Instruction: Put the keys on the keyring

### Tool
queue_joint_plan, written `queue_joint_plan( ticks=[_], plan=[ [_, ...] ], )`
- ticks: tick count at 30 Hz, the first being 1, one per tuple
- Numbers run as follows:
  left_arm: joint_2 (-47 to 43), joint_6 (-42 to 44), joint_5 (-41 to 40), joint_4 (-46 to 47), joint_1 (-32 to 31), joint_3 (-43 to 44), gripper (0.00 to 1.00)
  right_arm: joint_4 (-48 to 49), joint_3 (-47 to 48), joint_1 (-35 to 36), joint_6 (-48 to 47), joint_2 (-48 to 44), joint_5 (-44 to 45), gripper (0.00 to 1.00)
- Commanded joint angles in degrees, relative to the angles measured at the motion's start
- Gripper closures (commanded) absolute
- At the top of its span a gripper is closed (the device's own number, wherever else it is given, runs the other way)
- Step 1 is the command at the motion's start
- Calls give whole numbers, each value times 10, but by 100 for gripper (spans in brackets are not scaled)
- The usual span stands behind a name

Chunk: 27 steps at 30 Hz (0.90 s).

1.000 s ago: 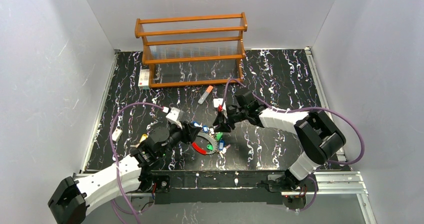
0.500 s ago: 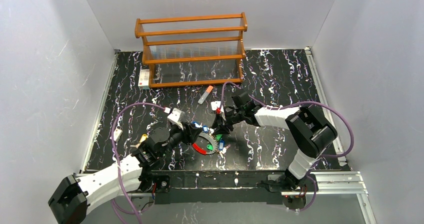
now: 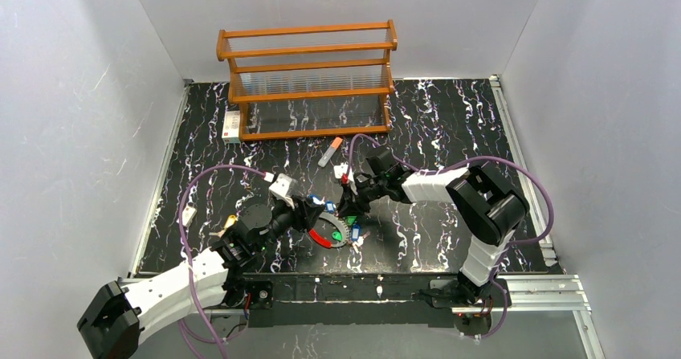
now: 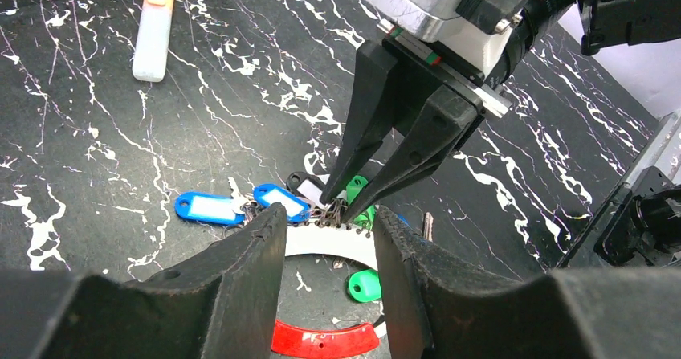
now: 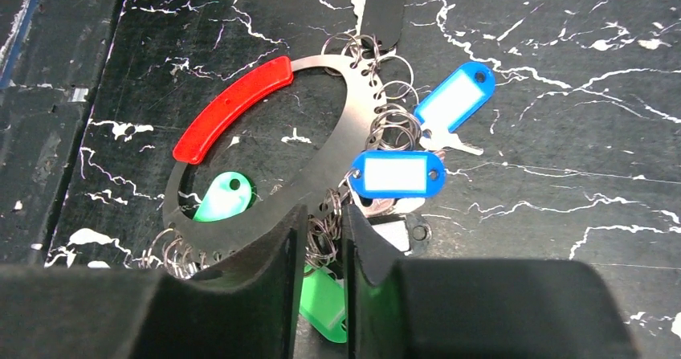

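The keyring [image 5: 321, 126], a silver loop with a red section [image 5: 233, 108], lies on the black mat; it also shows in the top view [image 3: 328, 235] and the left wrist view [image 4: 329, 243]. Keys with blue tags [image 5: 397, 173], green tags [image 5: 325, 304] and a black tag [image 5: 384, 14] hang from it on small wire rings. My right gripper [image 5: 324, 214] is shut on a cluster of those wire rings at the loop's edge. My left gripper [image 4: 325, 214] is open, its fingers held empty above the table, facing the right gripper [image 4: 347, 208].
A wooden rack [image 3: 307, 78] stands at the back. A grey stick with an orange cap [image 3: 329, 152] lies in front of it. A small white tag [image 3: 189, 214] lies at the left, a small yellow item [image 3: 231, 220] by the left arm. A metal rail [image 3: 530, 291] runs along the near edge.
The right arm has swung a little left and its gripper has come down onto the wire rings at the loop's edge. The left gripper has barely moved.
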Motion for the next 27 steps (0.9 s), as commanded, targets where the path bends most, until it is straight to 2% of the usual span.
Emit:
queue_joint_plan(
  ticks=[1, 7, 17, 27],
  plan=[
    [-8, 14, -2, -4, 2, 9, 57, 27, 22, 5, 6, 4, 4, 74],
    [-8, 16, -4, -11, 2, 10, 57, 18, 15, 6, 0, -4, 9, 99],
    [8, 26, 9, -6, 2, 15, 57, 91, -57, 5, 29, -78, -44, 99],
    [11, 50, 85, 9, 2, 5, 66, 223, -121, 5, 138, -129, -77, 99]
  ],
)
